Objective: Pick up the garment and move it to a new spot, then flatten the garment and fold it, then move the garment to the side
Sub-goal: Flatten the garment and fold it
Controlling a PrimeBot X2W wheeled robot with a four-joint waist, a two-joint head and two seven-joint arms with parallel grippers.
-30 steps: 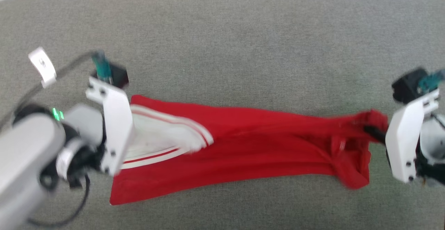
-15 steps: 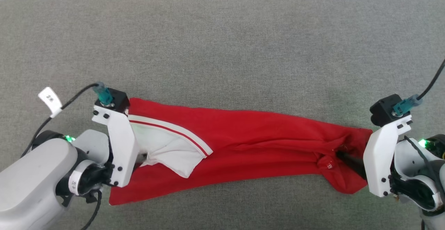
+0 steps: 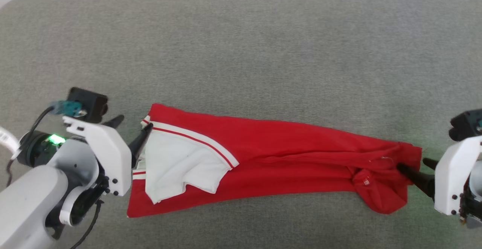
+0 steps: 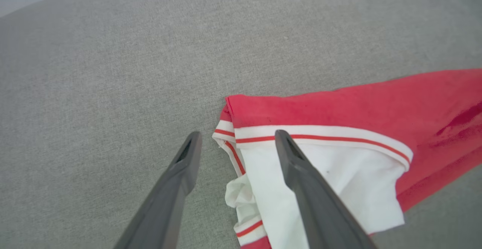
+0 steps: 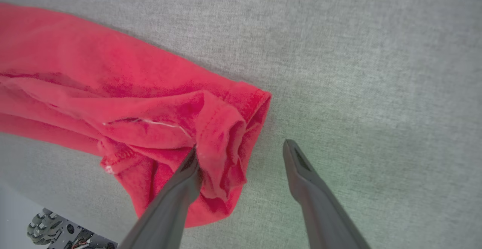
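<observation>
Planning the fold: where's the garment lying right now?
In the head view, the garment lies stretched across the grey fabric surface, between the left gripper and right gripper.

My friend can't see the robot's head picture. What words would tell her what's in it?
A long red garment with a white end lies stretched across a grey fabric surface. The left gripper sits open at its white end, the right gripper open at its bunched red end.

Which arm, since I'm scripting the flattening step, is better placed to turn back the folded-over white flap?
Left. The left gripper stands open right at the garment's white flap; the right gripper is at the opposite, bunched red end.
</observation>
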